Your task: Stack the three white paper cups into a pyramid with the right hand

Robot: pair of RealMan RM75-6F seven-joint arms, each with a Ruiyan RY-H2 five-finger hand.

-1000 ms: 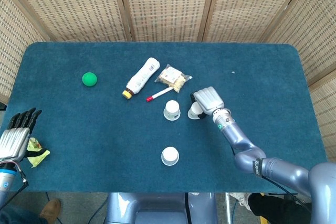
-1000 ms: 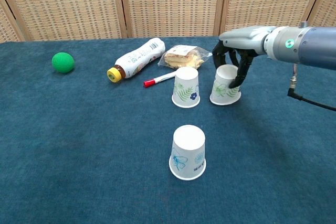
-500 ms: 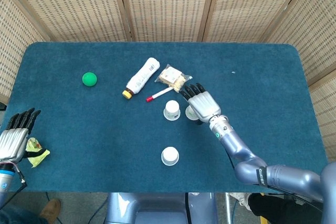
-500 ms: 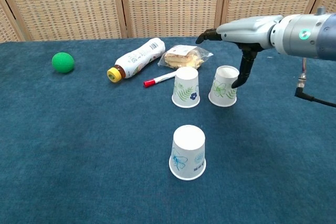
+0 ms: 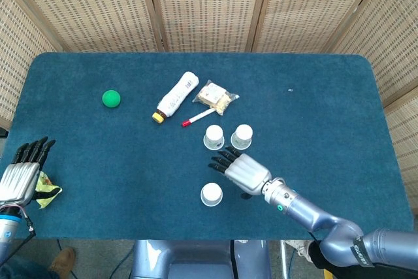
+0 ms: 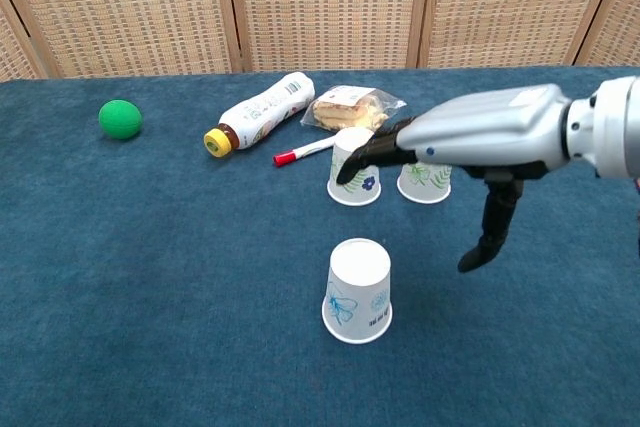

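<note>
Three white paper cups stand upside down on the blue table. Two stand side by side at the middle: one cup (image 5: 213, 137) (image 6: 353, 169) and, just to its right, another cup (image 5: 242, 136) (image 6: 424, 182). The third cup (image 5: 211, 194) (image 6: 359, 291) stands alone nearer the front edge. My right hand (image 5: 239, 170) (image 6: 470, 134) hovers open, fingers spread, between the pair and the front cup, a little right of the front cup, and holds nothing. At the table's left front corner my left hand (image 5: 19, 173) is open and idle.
Behind the cups lie a red-capped marker (image 5: 197, 117) (image 6: 304, 152), a white bottle with a yellow cap (image 5: 176, 97) (image 6: 261, 112) and a wrapped snack (image 5: 215, 97) (image 6: 349, 105). A green ball (image 5: 112, 98) (image 6: 120, 118) sits far left. A yellow-green cloth (image 5: 47, 189) lies by the left hand.
My right hand let go of the right-hand cup, opened, and drew back toward the front cup. That cup now stands next to the other one.
</note>
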